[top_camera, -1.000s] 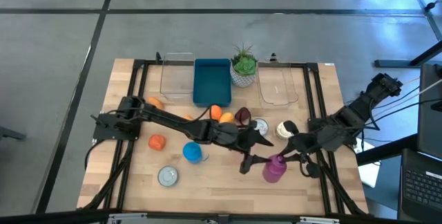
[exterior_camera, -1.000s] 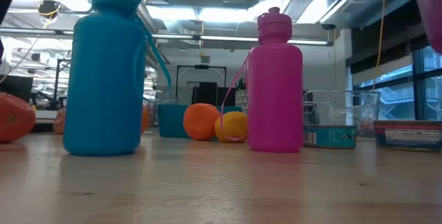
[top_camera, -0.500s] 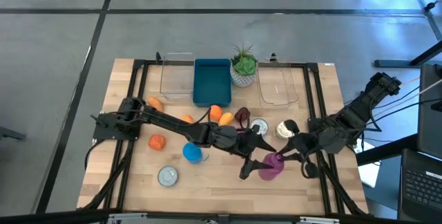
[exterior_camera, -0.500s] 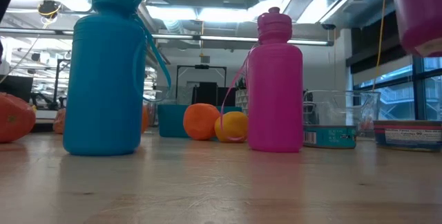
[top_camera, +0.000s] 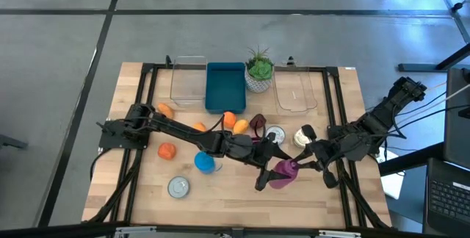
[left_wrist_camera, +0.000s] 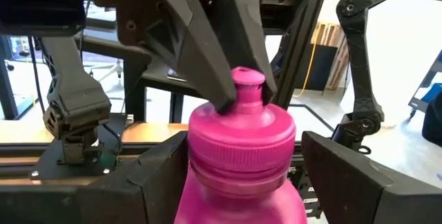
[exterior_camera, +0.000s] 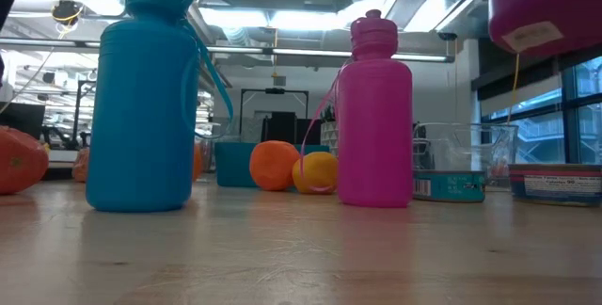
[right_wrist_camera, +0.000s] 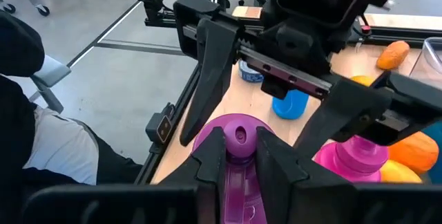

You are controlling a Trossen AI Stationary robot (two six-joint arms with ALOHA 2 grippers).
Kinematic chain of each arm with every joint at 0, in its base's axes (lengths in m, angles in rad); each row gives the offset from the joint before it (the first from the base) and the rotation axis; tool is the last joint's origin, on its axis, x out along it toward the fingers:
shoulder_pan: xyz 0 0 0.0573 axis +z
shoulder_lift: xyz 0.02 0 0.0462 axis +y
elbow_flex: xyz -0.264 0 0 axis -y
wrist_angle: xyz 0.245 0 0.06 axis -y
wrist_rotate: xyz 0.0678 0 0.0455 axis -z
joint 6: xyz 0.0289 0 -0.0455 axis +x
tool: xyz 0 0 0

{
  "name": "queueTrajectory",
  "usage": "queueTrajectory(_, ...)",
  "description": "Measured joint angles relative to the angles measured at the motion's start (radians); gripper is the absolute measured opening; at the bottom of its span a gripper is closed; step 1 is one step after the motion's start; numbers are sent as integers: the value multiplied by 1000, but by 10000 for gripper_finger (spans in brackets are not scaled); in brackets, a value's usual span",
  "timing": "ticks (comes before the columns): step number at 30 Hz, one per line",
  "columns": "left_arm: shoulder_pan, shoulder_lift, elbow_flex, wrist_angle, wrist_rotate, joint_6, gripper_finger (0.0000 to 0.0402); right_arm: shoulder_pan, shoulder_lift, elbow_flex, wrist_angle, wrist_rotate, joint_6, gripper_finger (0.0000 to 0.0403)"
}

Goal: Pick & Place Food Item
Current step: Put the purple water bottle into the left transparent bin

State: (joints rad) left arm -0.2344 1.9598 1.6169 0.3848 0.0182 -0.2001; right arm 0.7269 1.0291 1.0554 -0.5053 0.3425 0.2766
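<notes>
The magenta bottle (top_camera: 281, 173) hangs above the table (top_camera: 235, 194), body between left claw's open fingers, spout pinched by right claw (top_camera: 295, 166).

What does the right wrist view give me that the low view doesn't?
Right wrist only: the right gripper shut on the lifted purple bottle's spout, with the left gripper's fingers at its sides. Low only: the bottle's base clear above the table, plus a can. Both: the standing pink bottle, the blue bottle and oranges.

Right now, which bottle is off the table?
The magenta bottle, held aloft by the right claw; the blue bottle and pink bottle both stand on the table.
</notes>
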Motion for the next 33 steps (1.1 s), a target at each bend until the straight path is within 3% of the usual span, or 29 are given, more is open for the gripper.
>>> queueTrajectory(15,10,0,-1,8,-1,-3,263,0,13,0,3,12,-15,57)
queueTrajectory(33,10,-1,-1,1,5,18,189,1,13,0,18,7,-30,57)
